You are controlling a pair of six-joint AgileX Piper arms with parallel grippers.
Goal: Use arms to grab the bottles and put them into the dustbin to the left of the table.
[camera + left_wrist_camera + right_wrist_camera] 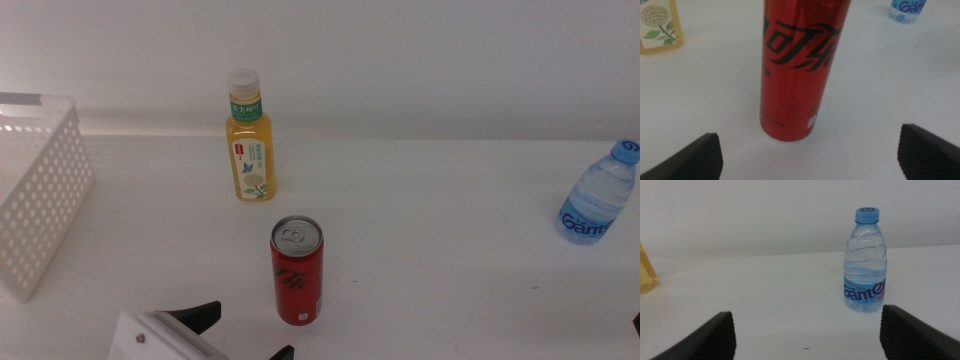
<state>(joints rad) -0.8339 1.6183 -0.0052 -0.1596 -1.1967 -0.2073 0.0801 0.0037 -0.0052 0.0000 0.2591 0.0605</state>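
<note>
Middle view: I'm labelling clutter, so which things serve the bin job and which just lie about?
Job:
- slim red can
- yellow tea bottle, white cap
- clear blue-capped water bottle
- white perforated plastic dustbin
- white table
- left gripper, open
- right gripper, open

Lying about:
- nothing visible

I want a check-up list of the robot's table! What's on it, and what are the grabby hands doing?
Surface: white table, bare between items.
Job's things: red can, yellow tea bottle and water bottle all upright on the table; white dustbin at the table's left.
Clutter: nothing seen.
Grippers: left gripper open, fingers spread just short of the can; right gripper open, facing the water bottle, not touching.
Cables: nothing seen.
Surroundings: plain white wall behind.
</note>
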